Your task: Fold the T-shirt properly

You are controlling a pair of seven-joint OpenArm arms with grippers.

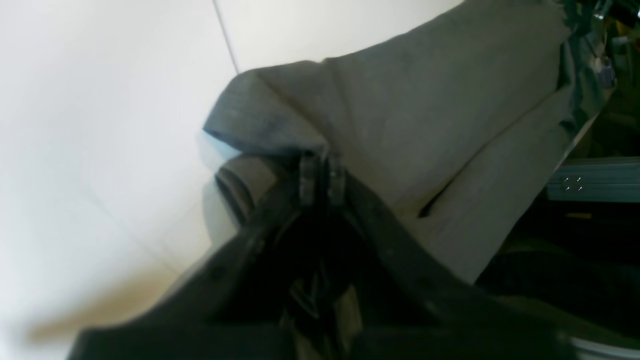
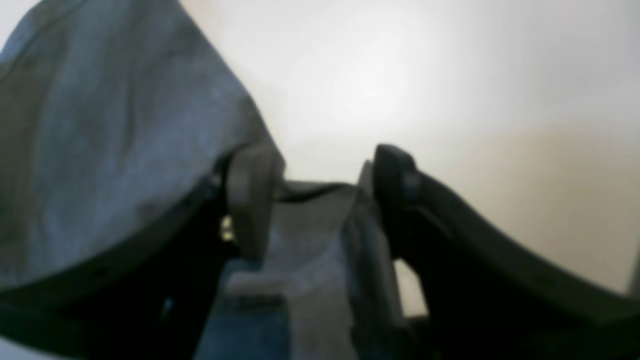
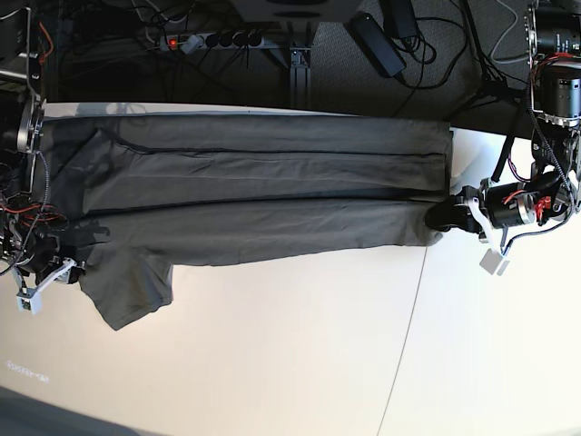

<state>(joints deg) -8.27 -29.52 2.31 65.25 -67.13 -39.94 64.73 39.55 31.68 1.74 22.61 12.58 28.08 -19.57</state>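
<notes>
The dark olive-grey T-shirt (image 3: 254, 182) lies stretched sideways across the far half of the white table (image 3: 272, 345), folded lengthwise, with one sleeve hanging toward the front at the left. My left gripper (image 3: 447, 216) is at the shirt's right end. In the left wrist view the gripper (image 1: 322, 172) is shut on a pinch of the T-shirt (image 1: 425, 115). My right gripper (image 3: 65, 254) is at the shirt's left end. In the right wrist view its fingers stand apart (image 2: 322, 190), with T-shirt cloth (image 2: 100, 150) draped over one finger and lying between them.
A power strip (image 3: 209, 38) and several cables lie on the floor behind the table's far edge. A thin seam (image 3: 408, 327) runs across the table top at the right. The arm bases stand at the table's two side edges.
</notes>
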